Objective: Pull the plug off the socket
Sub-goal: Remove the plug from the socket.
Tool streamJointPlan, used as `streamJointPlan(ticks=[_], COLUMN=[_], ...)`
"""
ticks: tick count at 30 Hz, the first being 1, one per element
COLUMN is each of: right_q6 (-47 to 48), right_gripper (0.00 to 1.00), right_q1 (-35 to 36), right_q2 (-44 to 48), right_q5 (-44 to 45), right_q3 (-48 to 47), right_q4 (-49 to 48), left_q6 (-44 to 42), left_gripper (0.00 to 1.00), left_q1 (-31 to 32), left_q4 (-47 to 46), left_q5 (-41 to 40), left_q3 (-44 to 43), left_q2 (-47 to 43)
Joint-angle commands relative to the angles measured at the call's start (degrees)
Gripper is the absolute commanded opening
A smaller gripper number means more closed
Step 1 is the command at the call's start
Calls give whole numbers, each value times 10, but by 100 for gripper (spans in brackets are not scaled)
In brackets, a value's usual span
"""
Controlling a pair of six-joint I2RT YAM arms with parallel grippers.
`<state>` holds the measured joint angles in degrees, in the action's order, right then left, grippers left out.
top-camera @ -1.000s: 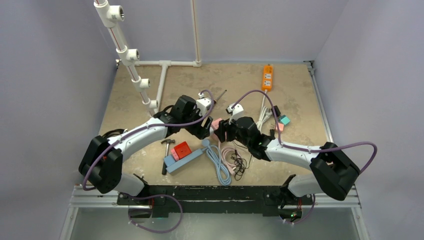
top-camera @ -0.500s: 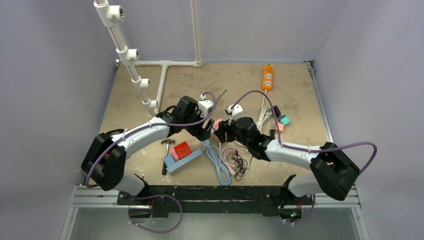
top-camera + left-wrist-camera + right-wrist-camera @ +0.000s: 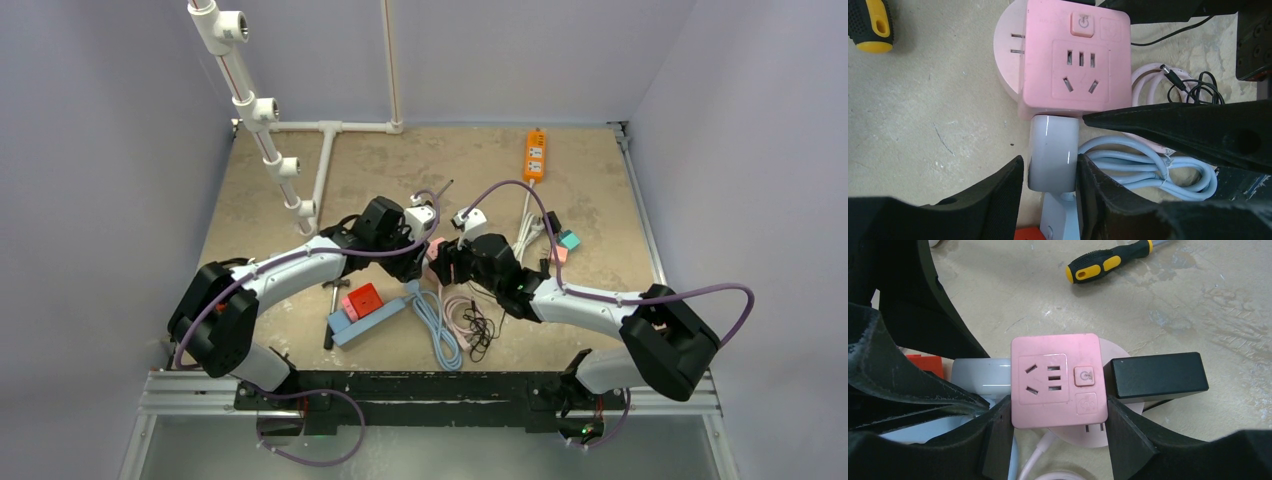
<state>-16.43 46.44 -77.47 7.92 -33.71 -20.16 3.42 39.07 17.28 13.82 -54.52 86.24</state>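
At the middle of the sandy table [image 3: 280,200], the right gripper [image 3: 1058,426] is clamping the pink socket [image 3: 1058,380] by two opposite sides. The left gripper [image 3: 1050,175] is pinching the white plug [image 3: 1053,145], seated in the socket's near-left side.

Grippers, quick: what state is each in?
Left gripper: closed on the white plug.
Right gripper: closed on the pink socket.
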Motion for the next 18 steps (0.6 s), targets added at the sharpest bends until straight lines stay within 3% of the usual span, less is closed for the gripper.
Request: streamJointPlan(ticks=[1,12,18], right_q6=[3,-37,-34], right_gripper=[0,0,0], right_q1=[0,0,0], right_q2=[17,-20,-22], right_q5=[-7,60,65], right_q3=[-6,-29,-29], right_q4=[-34,6,7], left_q6=[-3,-6,-9], left_gripper=[38,1,0], left_q1=[-3,-2,-2], left_q4=[-23,-25,-27], left_q5=[0,25,13], left_q3=[-15,-14,-12], left_q2=[-4,-21,-32])
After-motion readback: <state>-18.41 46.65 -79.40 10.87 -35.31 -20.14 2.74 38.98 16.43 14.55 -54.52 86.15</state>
